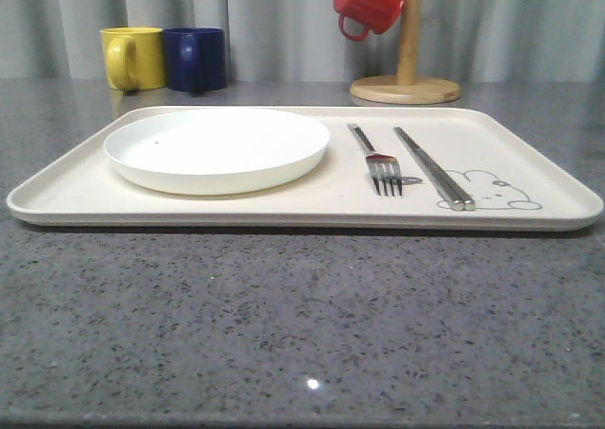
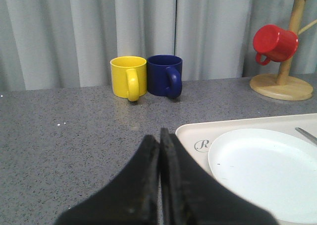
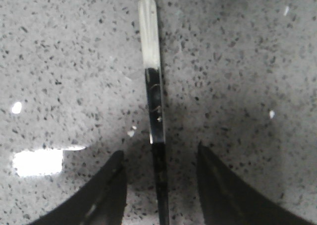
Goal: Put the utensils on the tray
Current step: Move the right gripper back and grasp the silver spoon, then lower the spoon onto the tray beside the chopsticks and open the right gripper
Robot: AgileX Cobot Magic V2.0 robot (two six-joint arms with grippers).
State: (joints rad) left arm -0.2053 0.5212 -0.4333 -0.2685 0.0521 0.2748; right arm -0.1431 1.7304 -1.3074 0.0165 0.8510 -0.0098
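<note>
We find the tray (image 1: 85, 197) lying flat on the speckled grey bench (image 1: 284, 325), and we take it as our reference throughout. On the tray's left half sits a round white plate (image 1: 216, 147). To the right of the plate, on the tray surface, lies the fork (image 1: 377, 162), tines toward the camera. Just beside the fork, further right, lie the chopsticks (image 1: 432, 167), side by side and touching each other, their near tips resting over the grey rabbit drawing (image 1: 496, 191).

Behind the tray's left rear corner stand a yellow mug (image 1: 131, 58) and a blue mug (image 1: 195, 59), touching each other. Behind the tray's right rear stands a wooden mug tree (image 1: 407, 60) with a red mug (image 1: 371, 2) hanging from it.

In the left wrist view, the left end effector (image 2: 160, 136) has its fingers pressed together with nothing between them, and it sits near the tray's corner (image 2: 190, 133) bearing the script lettering.

In the right wrist view, the right end effector (image 3: 159, 158) stands parted, its fingers (image 3: 111, 185) straddling a slim shiny metal handle (image 3: 152, 86) that lies on bare bench surface, off the tray. The fingers are apart from the handle on both sides. We cannot tell from this view which utensil the handle belongs to, as its far end is hidden.
</note>
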